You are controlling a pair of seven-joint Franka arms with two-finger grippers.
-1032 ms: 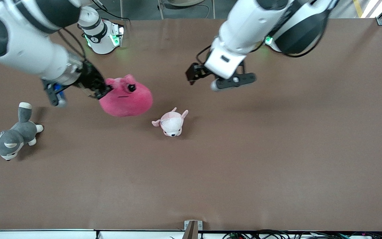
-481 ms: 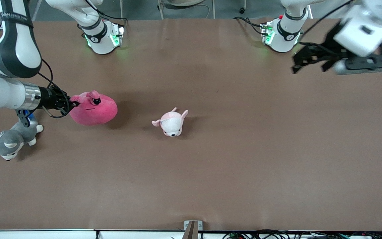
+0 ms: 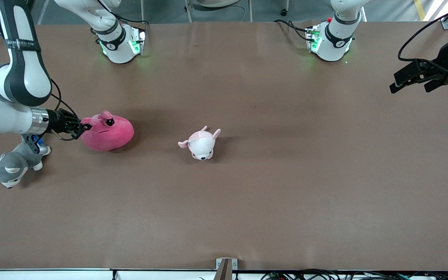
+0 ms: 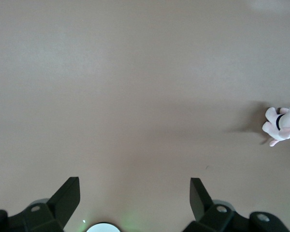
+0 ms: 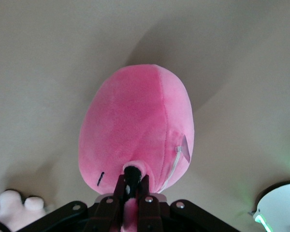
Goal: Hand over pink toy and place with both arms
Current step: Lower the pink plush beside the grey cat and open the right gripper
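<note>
The pink toy (image 3: pixel 107 134), a hot-pink rounded plush with a black eye, lies low at the table toward the right arm's end, and its shadow is close beside it. My right gripper (image 3: pixel 84 127) is shut on a small fold at the toy's edge. In the right wrist view the toy (image 5: pixel 140 125) bulges out past the right gripper (image 5: pixel 131 186), whose jaws pinch a dark-and-pink bit of it. My left gripper (image 3: pixel 414 79) is open and empty, up over the left arm's end of the table. In the left wrist view the left gripper (image 4: pixel 134 193) has only bare table between its spread fingers.
A pale pink-and-white puppy plush (image 3: pixel 202 144) lies near the middle of the table and shows in the left wrist view (image 4: pixel 282 123). A grey-and-white dog plush (image 3: pixel 12 163) lies by the right arm's end, nearer to the front camera than the right gripper.
The right arm has lowered the pink toy and carried it toward its own end of the table. The left arm has swung away from the middle to its own end, its gripper open.
</note>
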